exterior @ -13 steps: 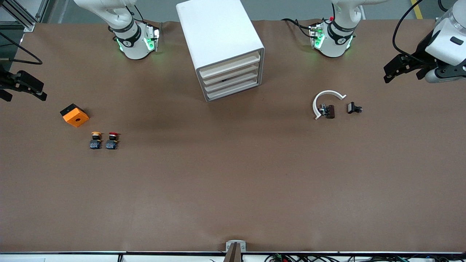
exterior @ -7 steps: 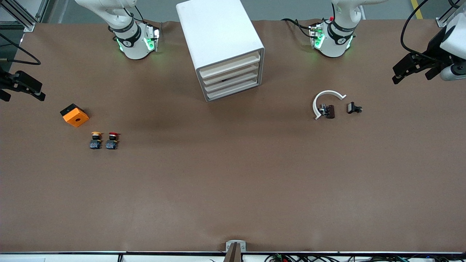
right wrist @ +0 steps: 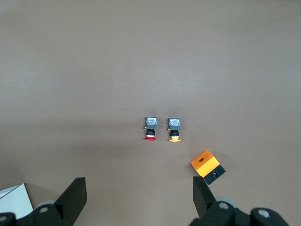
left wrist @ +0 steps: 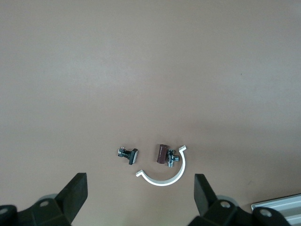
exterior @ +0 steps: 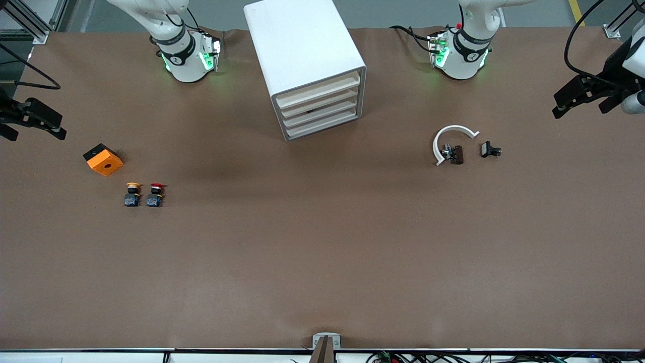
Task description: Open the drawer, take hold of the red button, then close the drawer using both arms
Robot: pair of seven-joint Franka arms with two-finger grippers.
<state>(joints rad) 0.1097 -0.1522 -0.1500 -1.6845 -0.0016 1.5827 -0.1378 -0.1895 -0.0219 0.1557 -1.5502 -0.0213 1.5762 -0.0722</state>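
Observation:
The red-capped button (exterior: 155,195) stands on the table toward the right arm's end, beside a yellow-capped one (exterior: 132,195); it also shows in the right wrist view (right wrist: 151,128). The white drawer cabinet (exterior: 307,63) stands between the arm bases, all its drawers shut. My right gripper (exterior: 31,121) is open and empty, up in the air at the right arm's end of the table, its fingers (right wrist: 71,200) wide apart. My left gripper (exterior: 584,96) is open and empty, up in the air at the left arm's end, its fingers (left wrist: 76,195) wide apart.
An orange cube with a hole (exterior: 103,159) lies farther from the front camera than the buttons. A white curved clip (exterior: 450,138) with a brown part (exterior: 457,154) and a small black part (exterior: 489,149) lie toward the left arm's end.
The left gripper has moved toward the left arm's end of the table, away from the cabinet. The right gripper has barely shifted. Nothing on the table has moved.

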